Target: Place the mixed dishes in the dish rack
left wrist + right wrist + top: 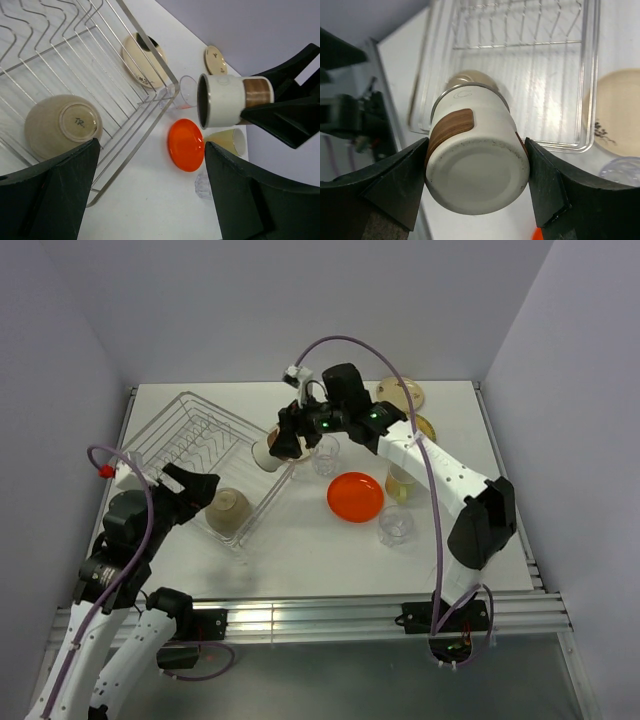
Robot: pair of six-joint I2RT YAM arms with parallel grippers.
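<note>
My right gripper point(285, 443) is shut on a small white cup point(268, 455) with a brown band and a metal rim. It holds the cup on its side above the right edge of the silver wire dish rack point(185, 400), mouth toward the rack; the cup also shows in the right wrist view point(475, 165) and the left wrist view point(227, 100). A beige bowl point(228, 510) lies upside down in the rack's near corner. My left gripper point(195, 485) is open and empty above that corner. The orange plate point(355, 496), the pale yellow mug point(400, 483) and two clear glasses point(325, 455) point(396, 525) stand on the table.
A cream patterned plate point(142, 60) lies by the rack's right side, under my right arm. Another cream plate point(402, 393) and a tan plate point(425, 427) sit at the back right. Walls close the table on three sides.
</note>
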